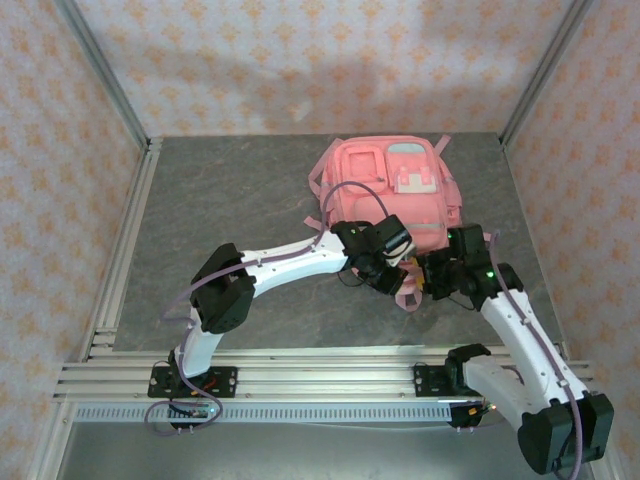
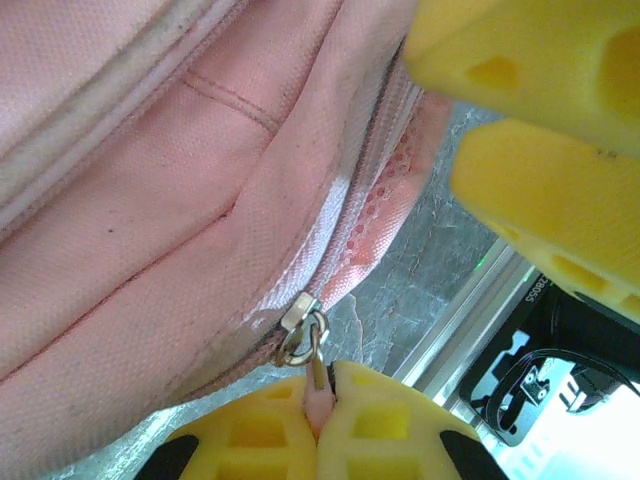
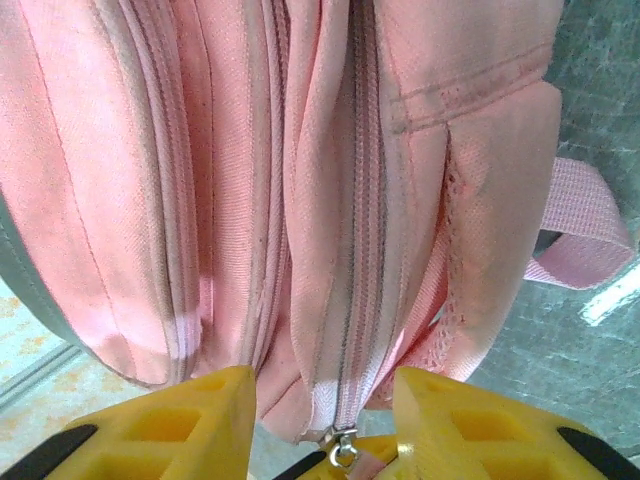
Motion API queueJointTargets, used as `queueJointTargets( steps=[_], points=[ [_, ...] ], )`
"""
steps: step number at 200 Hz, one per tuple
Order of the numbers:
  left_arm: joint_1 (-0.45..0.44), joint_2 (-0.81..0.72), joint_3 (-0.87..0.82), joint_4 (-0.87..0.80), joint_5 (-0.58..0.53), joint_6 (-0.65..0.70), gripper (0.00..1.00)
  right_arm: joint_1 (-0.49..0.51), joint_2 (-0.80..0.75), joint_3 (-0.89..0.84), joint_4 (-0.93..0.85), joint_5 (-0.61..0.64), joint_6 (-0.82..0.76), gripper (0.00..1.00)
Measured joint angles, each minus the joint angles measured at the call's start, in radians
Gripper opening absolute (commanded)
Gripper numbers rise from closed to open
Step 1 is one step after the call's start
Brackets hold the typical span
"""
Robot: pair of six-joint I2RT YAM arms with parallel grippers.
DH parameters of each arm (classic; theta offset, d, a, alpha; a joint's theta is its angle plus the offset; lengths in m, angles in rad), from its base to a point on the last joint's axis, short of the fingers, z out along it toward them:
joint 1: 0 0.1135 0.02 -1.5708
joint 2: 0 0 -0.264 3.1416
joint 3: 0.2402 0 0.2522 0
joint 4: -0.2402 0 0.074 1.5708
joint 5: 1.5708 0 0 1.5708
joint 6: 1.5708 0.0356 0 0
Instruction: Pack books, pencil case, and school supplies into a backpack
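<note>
We see the pink backpack lying on the grey tabletop. At the backpack's near edge, our left pincer is clamped tight on the pink zipper pull. Just beside it, our right pincer stands partly open astride the backpack's zipped seam. Whether it presses the fabric, we cannot tell.

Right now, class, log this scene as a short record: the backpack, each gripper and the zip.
backpack: pink, lying on the grey table
left gripper: shut on the zip pull
right gripper: jaws apart, astride the backpack's zipped end; whether it grips is unclear
zip: closed along the stretch seen from the right wrist
</note>
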Motion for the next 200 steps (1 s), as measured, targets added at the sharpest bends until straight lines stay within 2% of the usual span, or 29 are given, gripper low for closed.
queueJointTargets(
  steps=[37, 56, 70, 91, 102, 150, 200],
  points=[
    [0.000, 0.000, 0.003, 0.000, 0.000, 0.008, 0.00, 0.000, 0.035, -0.055, 0.058, -0.018, 0.035, 0.51],
    [0.000, 0.000, 0.004, -0.001, 0.000, 0.011, 0.00, 0.000, 0.078, -0.063, 0.079, -0.025, 0.037, 0.46],
    [0.000, 0.002, 0.004, -0.002, 0.000, 0.013, 0.00, 0.000, 0.097, -0.064, 0.092, -0.028, 0.029, 0.36],
    [0.002, 0.002, 0.004, -0.003, 0.000, 0.018, 0.00, 0.002, 0.133, -0.062, 0.101, -0.025, 0.001, 0.10],
    [0.009, 0.002, 0.003, -0.003, 0.000, 0.018, 0.00, 0.002, 0.149, -0.057, 0.092, -0.017, -0.013, 0.00],
    [0.087, -0.089, -0.177, 0.063, 0.023, 0.018, 0.00, 0.004, 0.157, -0.034, 0.036, 0.048, -0.103, 0.00],
    [0.192, -0.192, -0.308, 0.102, 0.023, 0.034, 0.00, -0.007, 0.159, 0.002, 0.005, 0.059, -0.178, 0.00]
  ],
)
